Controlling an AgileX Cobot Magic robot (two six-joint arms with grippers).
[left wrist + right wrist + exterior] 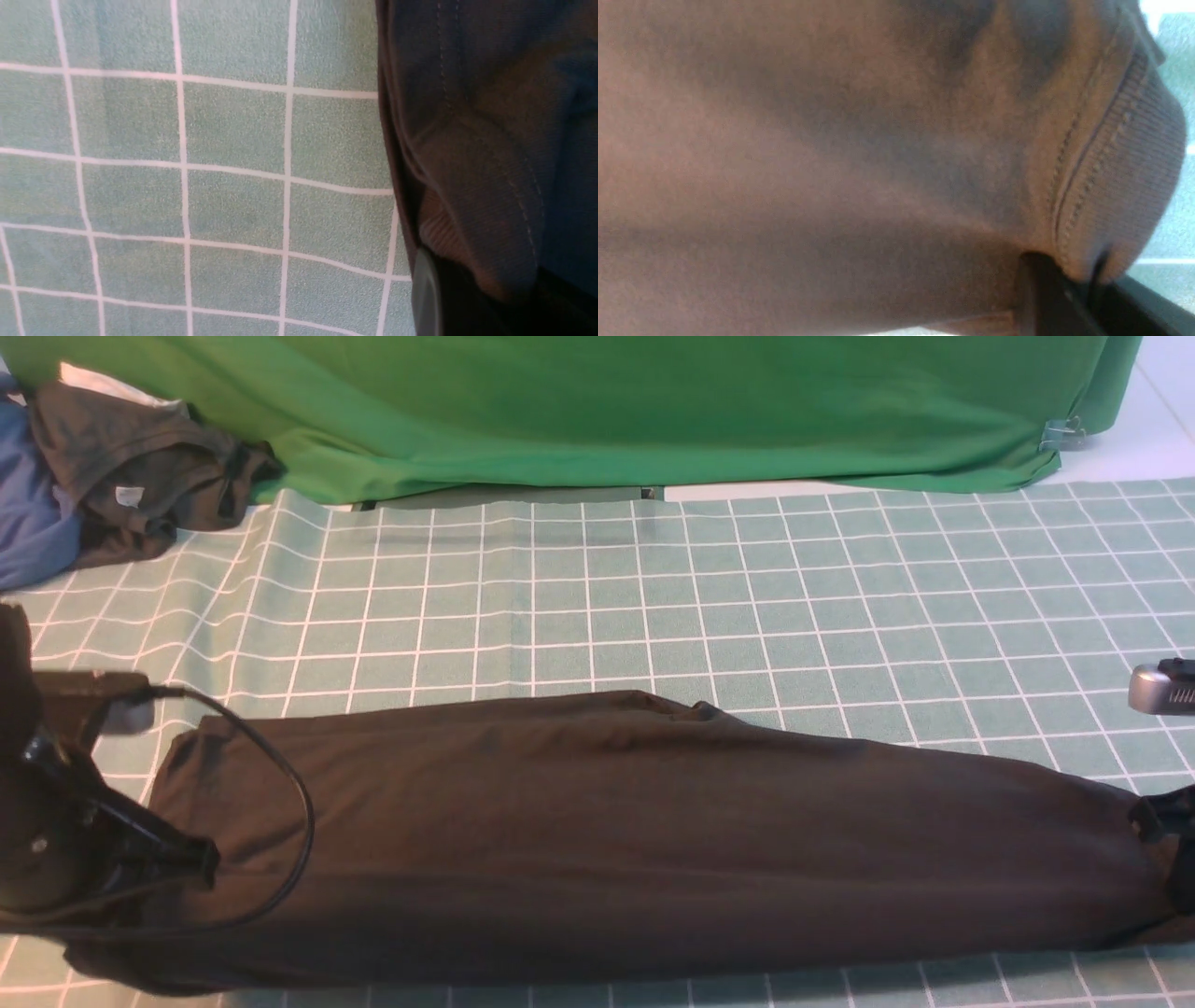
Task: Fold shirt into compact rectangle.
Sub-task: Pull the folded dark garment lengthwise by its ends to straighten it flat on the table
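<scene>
Near edge: the shirt (635, 821) lies as one long dark band across the near part of the grid mat (747, 597), with only a thin strip of mat showing on your side of it.
Left gripper (191, 863): at the band's left end, and its wrist view shows stitched hem bunched into the fingers (425, 294), so read it as clamped on cloth.
Right gripper (1167, 831): at the band's right end. Its fingers (1041, 298) are pinched on the ribbed collar (1120, 186).
Cable (299, 803): it loops over the shirt's left end, so watch that it does not drag the fabric.
Step in hand: judged from the lie, the lengthwise fold is made and both ends are gripped, with the crosswise fold still to come.
Next move: you would likely let go of both ends and take new grips. Keep the edges square.
Open room: beyond the band, the mat is bare grid across its width.
Far left: a dark grey garment (140, 476) sits heaped at the mat's corner, so steer clear of it.
Far edge: the green cloth (653, 411) hangs along the back, well apart from the shirt.
</scene>
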